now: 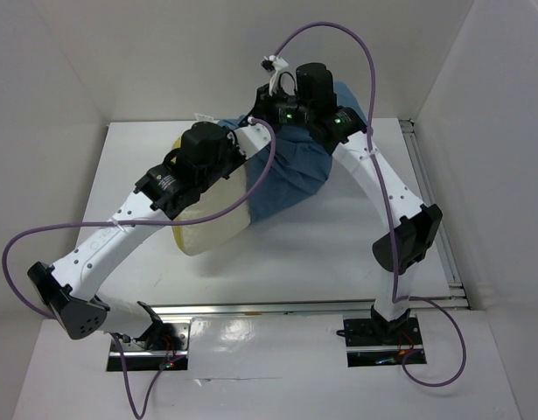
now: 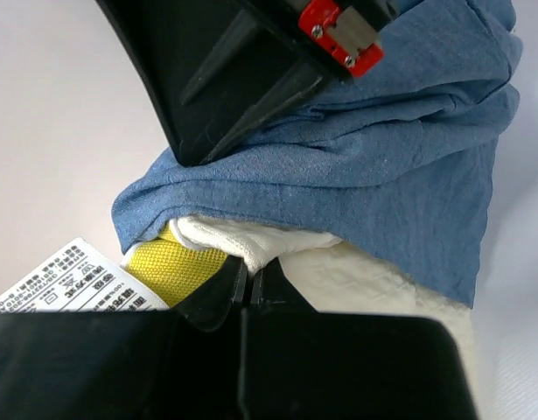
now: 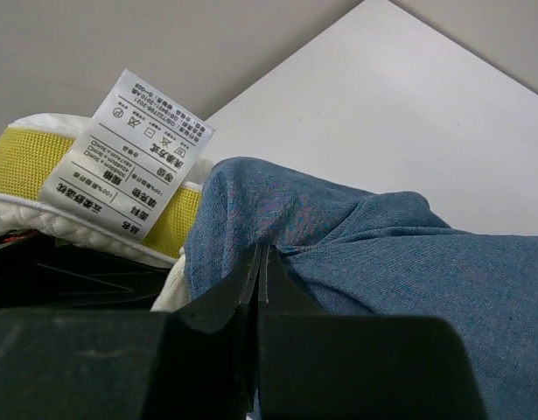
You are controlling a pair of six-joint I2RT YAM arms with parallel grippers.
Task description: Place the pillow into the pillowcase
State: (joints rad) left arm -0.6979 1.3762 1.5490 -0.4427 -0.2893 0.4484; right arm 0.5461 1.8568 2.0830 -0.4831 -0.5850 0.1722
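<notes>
The cream-white pillow (image 1: 209,233) hangs above the table, its far part covered by the dusty-blue pillowcase (image 1: 290,171). In the left wrist view my left gripper (image 2: 248,282) is shut on a fold of the pillow's white cloth (image 2: 251,241), beside its yellow edge band (image 2: 185,262), with the pillowcase (image 2: 382,166) draped over it. In the right wrist view my right gripper (image 3: 262,255) is shut on the pillowcase's rim (image 3: 251,201), next to the pillow's yellow band (image 3: 24,157) and white care label (image 3: 129,153). Both grippers meet at the pillow's far corner.
The right arm's black body (image 2: 242,70) hangs close above the left gripper. The white table (image 1: 338,245) is walled at the back and sides. Purple cables (image 1: 330,35) loop over both arms.
</notes>
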